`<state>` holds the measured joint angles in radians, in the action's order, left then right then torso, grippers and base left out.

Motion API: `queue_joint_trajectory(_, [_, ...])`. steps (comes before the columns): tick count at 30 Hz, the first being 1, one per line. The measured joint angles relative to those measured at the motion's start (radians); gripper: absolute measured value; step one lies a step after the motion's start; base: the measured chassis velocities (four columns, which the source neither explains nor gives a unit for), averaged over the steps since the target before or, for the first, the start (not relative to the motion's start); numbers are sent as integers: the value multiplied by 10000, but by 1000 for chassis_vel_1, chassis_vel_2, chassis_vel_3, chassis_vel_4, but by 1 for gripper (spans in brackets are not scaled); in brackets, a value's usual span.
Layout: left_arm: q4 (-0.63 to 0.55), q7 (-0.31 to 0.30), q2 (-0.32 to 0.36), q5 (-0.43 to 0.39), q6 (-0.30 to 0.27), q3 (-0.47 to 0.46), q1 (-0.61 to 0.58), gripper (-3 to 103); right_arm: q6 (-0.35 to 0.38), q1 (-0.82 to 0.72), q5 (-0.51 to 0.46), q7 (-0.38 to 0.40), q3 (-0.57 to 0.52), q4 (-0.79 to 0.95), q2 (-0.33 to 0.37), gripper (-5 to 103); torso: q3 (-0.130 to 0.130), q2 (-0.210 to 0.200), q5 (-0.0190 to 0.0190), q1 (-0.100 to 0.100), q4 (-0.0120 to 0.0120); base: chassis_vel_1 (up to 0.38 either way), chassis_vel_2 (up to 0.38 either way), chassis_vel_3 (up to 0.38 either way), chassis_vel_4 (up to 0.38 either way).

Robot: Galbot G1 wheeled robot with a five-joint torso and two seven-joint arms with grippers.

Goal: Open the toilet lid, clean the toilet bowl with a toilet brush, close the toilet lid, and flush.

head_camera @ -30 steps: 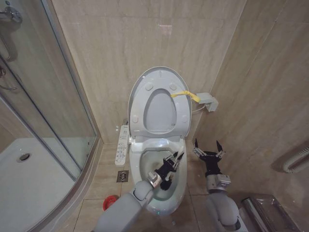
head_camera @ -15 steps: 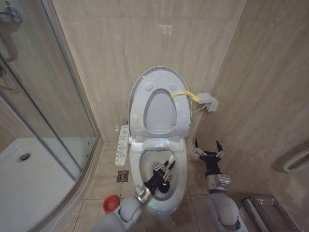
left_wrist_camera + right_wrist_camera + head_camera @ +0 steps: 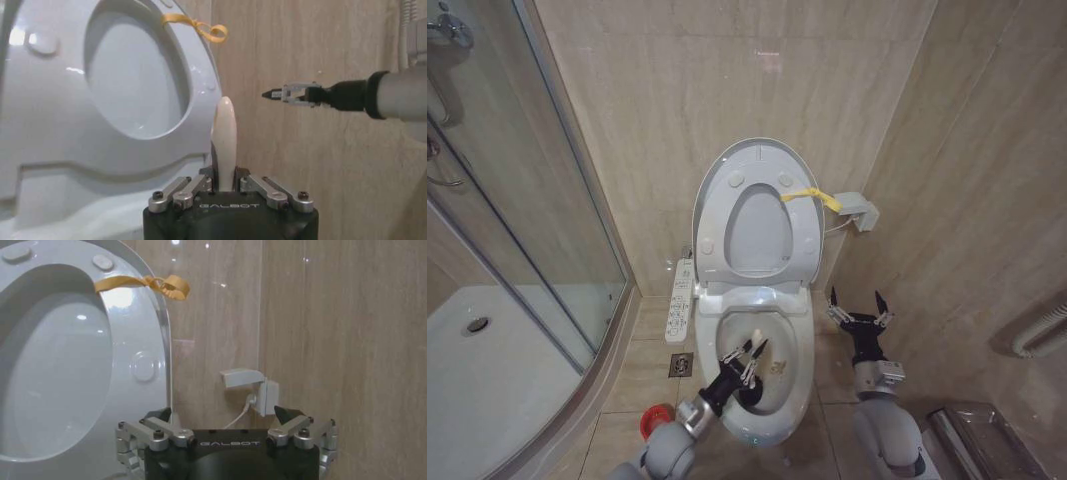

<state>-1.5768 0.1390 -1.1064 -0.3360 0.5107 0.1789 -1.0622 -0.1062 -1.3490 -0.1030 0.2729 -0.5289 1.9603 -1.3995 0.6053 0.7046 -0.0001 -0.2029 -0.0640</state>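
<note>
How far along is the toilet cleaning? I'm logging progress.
Done: the toilet lid stands raised against the wall. In hand: the left gripper, shut on the toilet brush, is over the toilet bowl. Left: closing the lid and flushing. The right gripper waits open beside the bowl.

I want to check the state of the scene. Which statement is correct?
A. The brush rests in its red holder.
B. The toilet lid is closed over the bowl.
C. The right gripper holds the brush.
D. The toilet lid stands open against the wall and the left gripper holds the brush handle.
D: the toilet lid is raised against the wall, and the left gripper is clamped on the toilet brush handle over the toilet bowl.
</note>
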Motion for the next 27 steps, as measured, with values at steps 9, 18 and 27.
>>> queue_joint_trajectory(9, [-210,6,285,144,131,-505,-900,19,0,0,0,-1,0,1,0,100,0,-1,0,0,-1,0,0,0,0])
queue_joint_trajectory(18, [-260,138,608,227,368,-865,-1461,19,0,0,0,0,0,0,0,100,1,-1,1,0,2,0,0,0,0])
queue_joint_trajectory(27, [26,332,258,-65,568,-836,-603,19,0,0,0,0,0,1,0,100,1,-1,1,0,-1,0,0,0,0])
